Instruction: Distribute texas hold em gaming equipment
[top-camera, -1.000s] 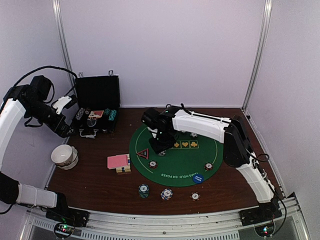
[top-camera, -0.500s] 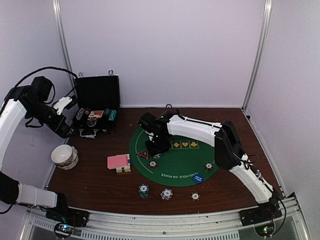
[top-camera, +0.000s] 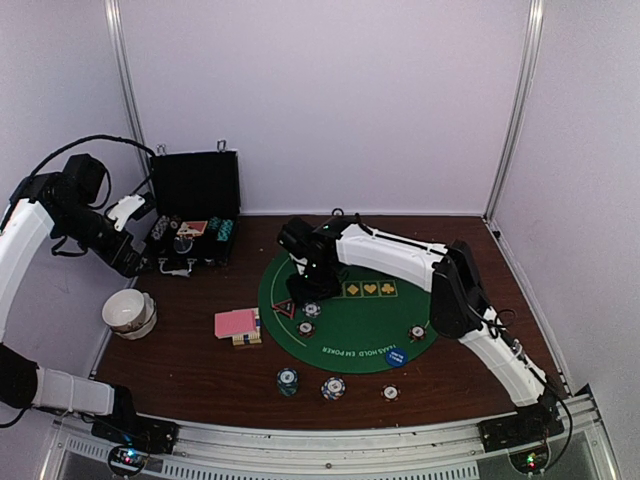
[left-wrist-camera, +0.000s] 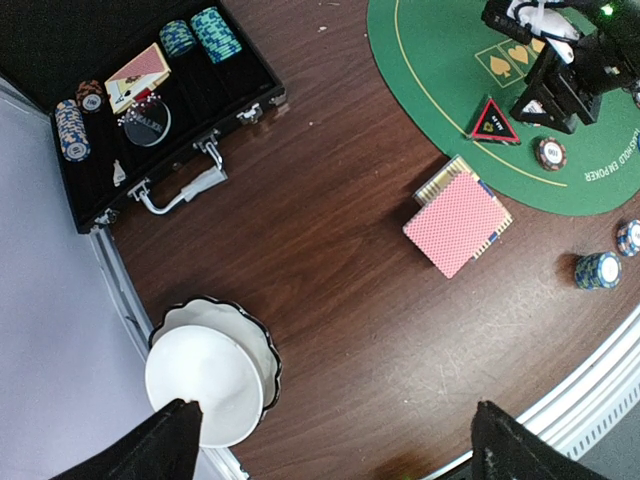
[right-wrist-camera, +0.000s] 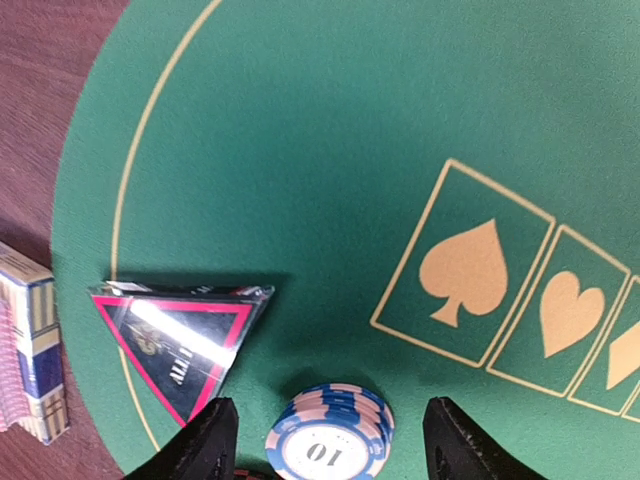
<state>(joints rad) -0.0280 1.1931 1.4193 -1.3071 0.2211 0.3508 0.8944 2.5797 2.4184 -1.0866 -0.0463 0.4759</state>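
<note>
Near edge of table (top-camera: 180, 370): teal stack (top-camera: 287, 381), blue-white stack (top-camera: 333, 387), and a lone chip (top-camera: 390, 393) whose colour is hard to tell from above

Blue disc (top-camera: 396, 357) lies on the near rim of the green mat (top-camera: 360, 320); right chip (top-camera: 417, 333) lies on the mat's right side

Card deck (top-camera: 238, 325), pink back up, is on the wood just left of the mat, not on it

Brown-red chip (top-camera: 306, 328) lies flat on the mat's left part, triangle marker (right-wrist-camera: 180, 335) just behind it near the yellow line

Right gripper (right-wrist-camera: 330, 405) is low over the mat beside the triangle, jaws apart, straddling the "10" stack (right-wrist-camera: 328, 430); there is a gap on both sides, so no contact, and the stack sits on the felt

Bowl (left-wrist-camera: 210, 370) is at the left edge of the table

Left gripper (left-wrist-camera: 333, 405) hangs high over the left side, jaws at full spread, nothing between them

Case (top-camera: 192, 190) sits open at far left with chip stacks and cards inside
</note>
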